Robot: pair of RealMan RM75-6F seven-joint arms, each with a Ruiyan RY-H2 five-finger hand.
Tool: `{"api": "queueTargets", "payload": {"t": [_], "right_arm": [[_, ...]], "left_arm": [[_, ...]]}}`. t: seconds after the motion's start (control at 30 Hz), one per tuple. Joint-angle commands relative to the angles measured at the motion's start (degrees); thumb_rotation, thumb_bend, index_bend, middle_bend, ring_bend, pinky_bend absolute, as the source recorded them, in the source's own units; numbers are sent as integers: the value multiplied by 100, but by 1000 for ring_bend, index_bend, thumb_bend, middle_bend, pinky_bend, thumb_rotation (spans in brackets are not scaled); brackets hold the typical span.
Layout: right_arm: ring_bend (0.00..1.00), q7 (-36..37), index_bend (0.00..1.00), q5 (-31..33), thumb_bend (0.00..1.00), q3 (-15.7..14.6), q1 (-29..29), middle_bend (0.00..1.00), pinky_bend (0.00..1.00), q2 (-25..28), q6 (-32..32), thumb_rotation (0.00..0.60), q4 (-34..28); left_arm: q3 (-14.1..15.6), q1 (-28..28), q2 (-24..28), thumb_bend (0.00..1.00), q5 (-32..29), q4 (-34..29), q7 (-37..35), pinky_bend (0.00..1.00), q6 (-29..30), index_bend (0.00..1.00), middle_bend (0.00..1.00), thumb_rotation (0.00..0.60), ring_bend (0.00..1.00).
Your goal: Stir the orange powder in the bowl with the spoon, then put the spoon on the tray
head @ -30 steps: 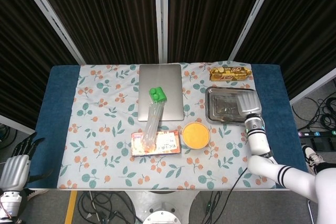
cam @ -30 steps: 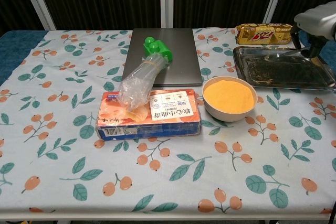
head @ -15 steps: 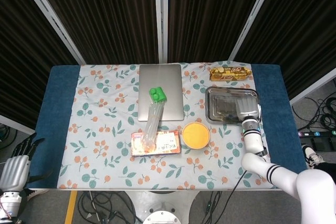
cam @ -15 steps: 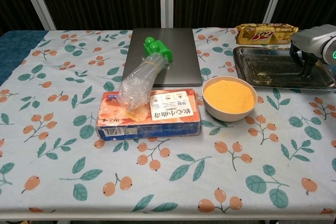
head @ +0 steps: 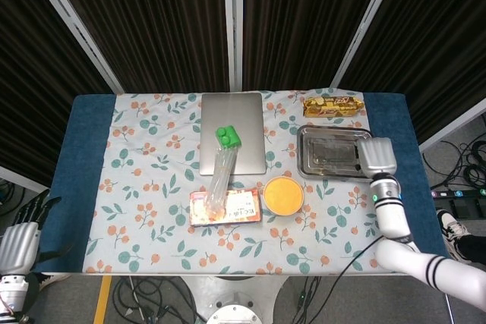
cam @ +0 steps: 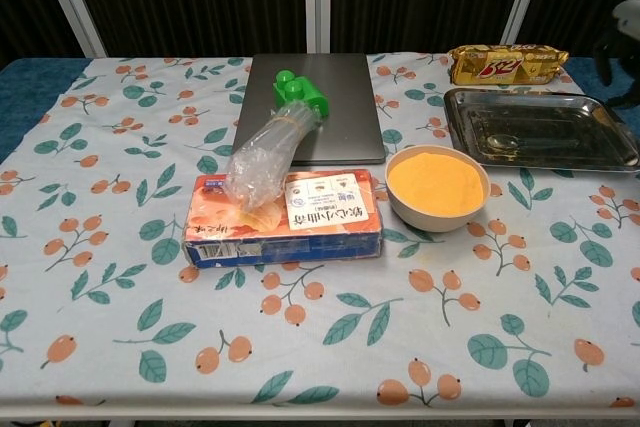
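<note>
Spoon (cam: 505, 139) apparently lying in tray (cam: 560, 163) — faint, hard to confirm. Bowl (cam: 437, 185) of orange powder just beside tray. Right hand (head: 377, 158) at tray's right rim, fingers partly open; left hand (head: 18, 242) spread, off-table. Best lifted straight up — no brushing the rim.

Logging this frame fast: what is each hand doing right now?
Left hand: open, fingers apart, holding nothing.
Right hand: partly open, holding nothing.

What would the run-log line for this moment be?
spoon: lying in tray | bowl: orange powder, beside tray | right hand: at tray's right edge, partly open, holding nothing | left hand: off table, holding nothing
</note>
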Motion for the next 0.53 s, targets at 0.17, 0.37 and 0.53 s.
{"api": "queueTargets", "payload": {"t": [0.17,0.37,0.53], "right_arm": [[278,2247,327,-2044,238,-737,-1783,375,399,1582,1426,600,-1702],[32,3462,132,-3412,240,-1311,-2627,152,187,1719,2122,600,-1548],[27,3623,126,-3884,241,-1369,-3062,143,180,1543,2758,600,-1331]], "left_arm": [[-49,-67,33,123,26,-60,70,117,-13,204,120,600,77],[-81,-146,61,123,91,-174,201,117,-18,204,120,600,77],[-82,-161,61,123,114,-230,283,117,7,204,120,600,77]]}}
